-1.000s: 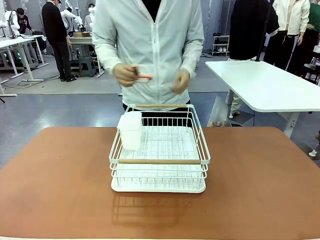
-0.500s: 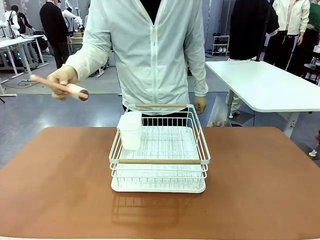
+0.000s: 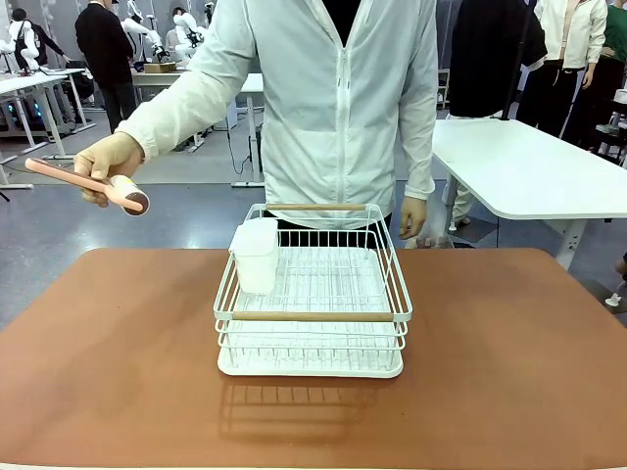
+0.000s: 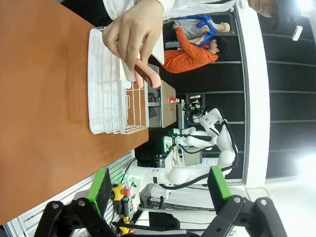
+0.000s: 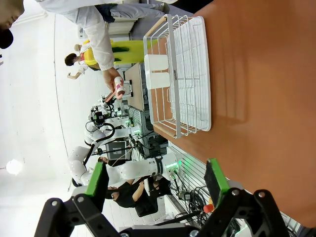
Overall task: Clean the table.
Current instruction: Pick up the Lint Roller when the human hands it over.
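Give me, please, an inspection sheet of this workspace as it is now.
surface: reddish-brown table, smooth, no spill seen
job's things: lint roller in the person's hand, in the air, not touching the table
clutter: white wire dish rack mid-table; white cup at its left rim
grippers: left end effector open; right end effector open; both hold nothing
cables: black cables beyond the near edge
surroundings: white table far right; people behind
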Action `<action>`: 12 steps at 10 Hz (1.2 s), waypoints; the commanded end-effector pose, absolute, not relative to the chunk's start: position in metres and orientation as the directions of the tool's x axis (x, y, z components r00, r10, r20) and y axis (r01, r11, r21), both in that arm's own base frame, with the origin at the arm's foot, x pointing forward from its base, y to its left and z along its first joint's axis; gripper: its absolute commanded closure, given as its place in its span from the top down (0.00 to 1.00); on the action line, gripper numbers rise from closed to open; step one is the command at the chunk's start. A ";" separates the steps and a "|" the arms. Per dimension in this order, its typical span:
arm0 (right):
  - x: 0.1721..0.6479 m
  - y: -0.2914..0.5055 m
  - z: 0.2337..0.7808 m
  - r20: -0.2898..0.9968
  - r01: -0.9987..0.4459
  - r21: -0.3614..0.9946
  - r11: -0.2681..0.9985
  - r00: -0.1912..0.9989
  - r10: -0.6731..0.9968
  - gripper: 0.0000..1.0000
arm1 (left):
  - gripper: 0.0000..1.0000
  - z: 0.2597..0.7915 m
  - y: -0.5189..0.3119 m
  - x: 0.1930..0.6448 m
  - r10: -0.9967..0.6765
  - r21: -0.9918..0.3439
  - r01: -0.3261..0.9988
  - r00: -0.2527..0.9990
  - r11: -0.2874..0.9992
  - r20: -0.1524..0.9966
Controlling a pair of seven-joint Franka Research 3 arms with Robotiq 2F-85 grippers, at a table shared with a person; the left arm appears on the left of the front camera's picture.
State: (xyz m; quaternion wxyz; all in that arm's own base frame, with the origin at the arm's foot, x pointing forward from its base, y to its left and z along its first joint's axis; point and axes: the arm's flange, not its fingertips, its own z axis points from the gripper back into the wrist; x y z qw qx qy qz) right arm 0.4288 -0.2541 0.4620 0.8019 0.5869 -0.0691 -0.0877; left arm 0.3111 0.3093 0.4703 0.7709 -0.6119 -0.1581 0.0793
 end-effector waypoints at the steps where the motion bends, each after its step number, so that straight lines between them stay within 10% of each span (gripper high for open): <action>1: 0.428 -0.254 0.464 0.010 0.058 0.954 0.296 0.975 -0.222 1.00 | 1.00 0.473 0.310 0.306 0.314 -0.970 0.079 0.937 0.228 0.151; 12: 0.428 -0.254 0.464 0.010 0.058 0.954 0.296 0.975 -0.222 1.00 | 1.00 0.502 0.275 0.300 0.336 -0.940 -0.047 0.939 0.337 0.073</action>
